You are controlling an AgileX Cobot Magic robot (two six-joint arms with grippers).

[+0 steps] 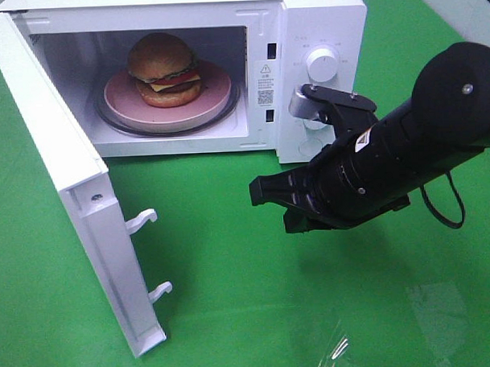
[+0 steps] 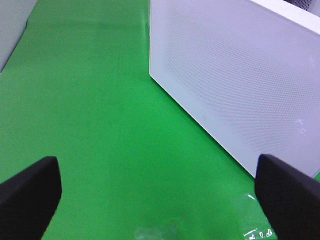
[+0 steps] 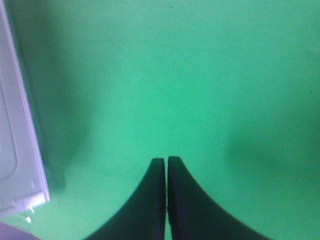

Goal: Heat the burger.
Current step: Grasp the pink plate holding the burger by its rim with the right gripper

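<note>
My right pincer (image 1: 260, 193) was clenched, empty. Burger (image 1: 164, 69) stood bun-up on plate (image 1: 219, 94) in microwave (image 1: 320, 24), off to side of tips. Door (image 1: 76, 181) edge ahead, green cloth (image 1: 233, 297) between.

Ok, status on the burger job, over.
Left gripper open, empty. Right gripper shut, empty, in front of microwave. Burger on plate inside. Door wide open, not yet shut.

Microwave (image 1: 324, 24) mouth clear w/ door (image 1: 67, 165) flanking L.
</note>
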